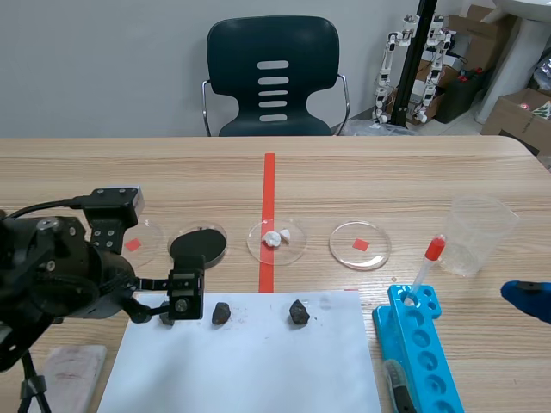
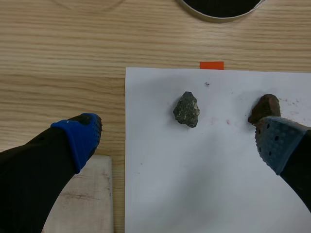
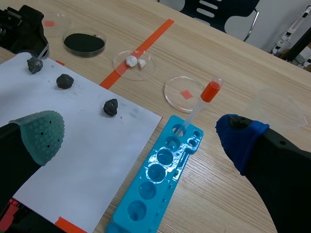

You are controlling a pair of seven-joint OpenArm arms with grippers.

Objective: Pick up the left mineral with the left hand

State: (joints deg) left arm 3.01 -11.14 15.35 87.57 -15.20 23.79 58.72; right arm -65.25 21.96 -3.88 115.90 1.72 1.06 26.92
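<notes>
Left jaws wide, straddling the left mineral [image 2: 186, 109].
It lies on paper [image 2: 194, 189], lower left in the scene view; one pad [image 2: 274, 143] crowds the neighbouring mineral [image 2: 265, 108] and may knock it on closing.

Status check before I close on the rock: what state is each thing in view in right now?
left gripper: jaws open, holding nothing.
right gripper: jaws open, holding nothing.
left mineral: lying loose on the white paper, not gripped.
dropper: red band around the bulb, standing tilted in the blue rack.
plastic cup: upright, looks empty.
</notes>
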